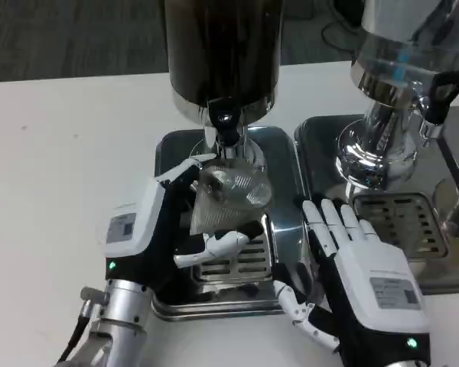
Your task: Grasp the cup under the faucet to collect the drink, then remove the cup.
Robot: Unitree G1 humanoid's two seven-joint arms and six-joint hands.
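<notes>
Overhead, the head view looks down on a white table (61, 153) holding two drink dispensers side by side. The dark dispenser (223, 53) stands at the centre, filled with a nearly black liquid, and its black faucet (226, 122) points down over a shiny steel drip tray (283, 153) with a slotted grate (237, 266) near the front.

The left hand (157, 229), white-backed with black and white fingers, reaches in from the lower left on a silver forearm (111, 321). It grips a clear plastic cup (228, 199), with fingers wrapped around the cup's far side and a white fingertip curling beneath it. The cup is tilted, its mouth leaning up and toward the faucet, and it sits directly below the spout, above the tray's grate. Whether any liquid is inside the cup cannot be told.

The right hand (359, 264) lies to the right of the cup, back upward, fingers stretched out flat and slightly apart, holding nothing. Its fingertips rest near the gap between the two trays, close to the cup but apart from it.

At the upper right stands a second dispenser (398, 69) with a polished chrome base, a black-handled tap (442, 95), and its own steel tray (321, 134).
</notes>
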